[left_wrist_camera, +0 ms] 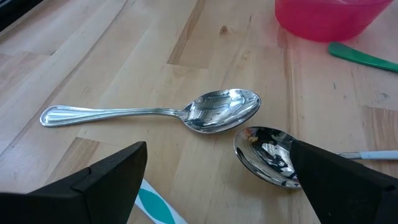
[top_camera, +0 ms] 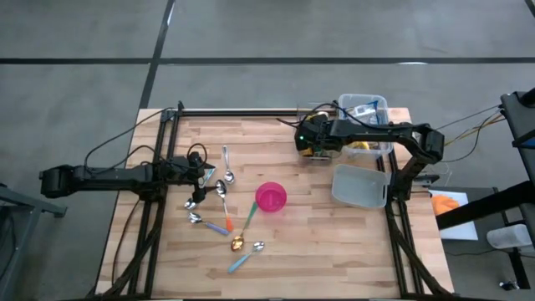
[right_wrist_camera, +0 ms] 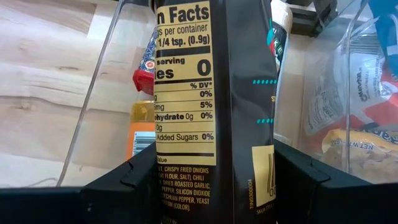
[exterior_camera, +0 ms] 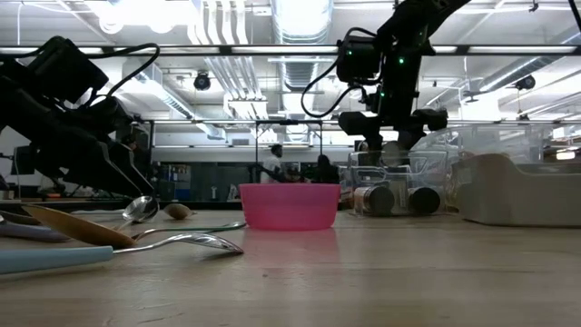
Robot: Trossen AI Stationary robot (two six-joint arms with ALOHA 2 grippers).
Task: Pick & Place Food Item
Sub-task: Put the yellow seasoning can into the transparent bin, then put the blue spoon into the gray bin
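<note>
My right gripper (top_camera: pixel 311 140) is at the table's far right, shut on a dark seasoning bottle (right_wrist_camera: pixel 205 93) with a yellow nutrition label. It hangs over a clear plastic rack (exterior_camera: pixel 399 186), where two more bottles (exterior_camera: pixel 377 200) lie on their sides. In the right wrist view a red-capped bottle (right_wrist_camera: pixel 144 81) and an orange one (right_wrist_camera: pixel 140 134) show behind the clear wall. My left gripper (left_wrist_camera: pixel 217 155) waits open at the left, low over two steel spoons (left_wrist_camera: pixel 217 112) lying flat on the wood. A pink bowl (top_camera: pixel 270 197) stands mid-table. My right gripper pinches the seasoning bottle between its two fingers (right_wrist_camera: pixel 124 186), one on each side, at the ingredients end of the label (right_wrist_camera: pixel 186 180). The fingers slant down from the table's right side and lie along the bottle. The bottle's far end is outside the wrist view.
A clear bin of snack packets (top_camera: pixel 364 113) stands at the far right corner, with a white tub (top_camera: pixel 361 186) nearer. Several spoons (top_camera: pixel 219 201) with coloured handles are scattered left of the bowl. Black frame rails (top_camera: pixel 159 209) run along the table's left, right and far edges.
</note>
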